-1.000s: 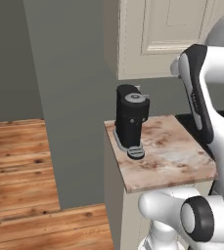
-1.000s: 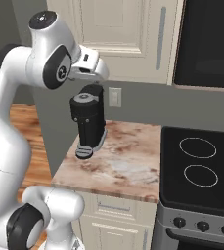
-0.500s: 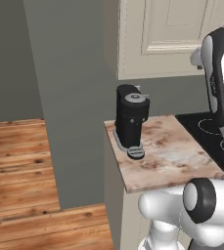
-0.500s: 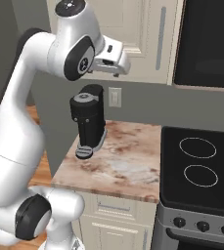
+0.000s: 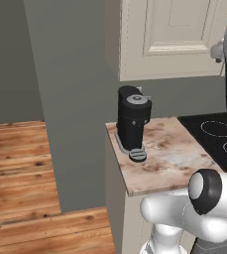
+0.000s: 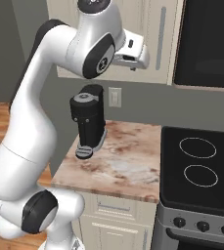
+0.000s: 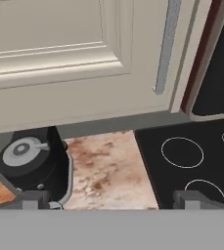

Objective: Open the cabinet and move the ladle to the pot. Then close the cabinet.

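The cabinet (image 7: 59, 58) is the cream wall unit above the counter, and its raised-panel door is closed. Its vertical silver handle (image 7: 165, 46) runs down the door's right side, beside the black microwave (image 7: 216, 73). My gripper (image 7: 111, 199) is open, its fingertips (image 7: 35, 199) far apart with nothing between them. It looks at the door's lower part from a short distance. In the right base view my white hand (image 6: 132, 51) hovers in front of the door, left of the handle (image 6: 161, 36). The ladle and the pot are out of view.
A black coffee machine (image 6: 88, 122) stands on the marbled counter (image 6: 128, 166) under the cabinet. A black stove top (image 6: 196, 161) adjoins the counter on the right. Cream drawers (image 6: 113, 215) sit below the counter. A grey wall and a wood floor (image 5: 21, 168) lie to the left.
My arm has swung up and to the right, carrying the hand from above the coffee machine toward the cabinet handle. The gripper stayed open.
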{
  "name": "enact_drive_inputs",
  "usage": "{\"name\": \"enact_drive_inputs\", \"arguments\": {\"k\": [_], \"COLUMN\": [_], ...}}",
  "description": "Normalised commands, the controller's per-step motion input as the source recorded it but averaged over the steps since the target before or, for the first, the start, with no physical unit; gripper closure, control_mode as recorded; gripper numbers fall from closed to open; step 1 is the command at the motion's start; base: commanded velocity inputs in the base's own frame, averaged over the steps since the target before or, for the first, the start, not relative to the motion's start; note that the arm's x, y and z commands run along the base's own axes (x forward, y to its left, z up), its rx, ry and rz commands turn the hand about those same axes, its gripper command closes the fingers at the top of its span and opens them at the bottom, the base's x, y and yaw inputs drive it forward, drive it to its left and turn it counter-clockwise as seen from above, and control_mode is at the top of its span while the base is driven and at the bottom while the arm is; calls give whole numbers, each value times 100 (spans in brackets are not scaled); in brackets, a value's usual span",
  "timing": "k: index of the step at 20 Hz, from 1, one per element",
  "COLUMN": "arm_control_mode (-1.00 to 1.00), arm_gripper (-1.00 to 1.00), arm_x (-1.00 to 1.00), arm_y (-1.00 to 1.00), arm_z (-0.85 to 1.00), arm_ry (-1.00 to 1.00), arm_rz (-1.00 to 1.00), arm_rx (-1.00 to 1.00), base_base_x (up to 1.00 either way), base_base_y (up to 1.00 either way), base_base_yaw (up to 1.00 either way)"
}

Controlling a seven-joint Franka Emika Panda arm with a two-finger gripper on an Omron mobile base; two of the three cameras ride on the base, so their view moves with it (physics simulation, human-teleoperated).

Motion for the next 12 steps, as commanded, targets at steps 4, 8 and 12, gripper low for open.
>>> {"name": "enact_drive_inputs", "arguments": {"k": [4, 8, 12], "arm_control_mode": [-100, -100, -100], "arm_gripper": [-100, -100, -100], "arm_x": [1, 1, 6], "arm_y": [-39, -38, -22], "arm_z": [0, 0, 0], "arm_ry": [-27, -27, -17], "arm_rz": [0, 0, 0], "arm_rx": [0, 0, 0], "base_base_x": [0, 0, 0], "base_base_y": [0, 0, 0], "base_base_yaw": [0, 0, 0]}}
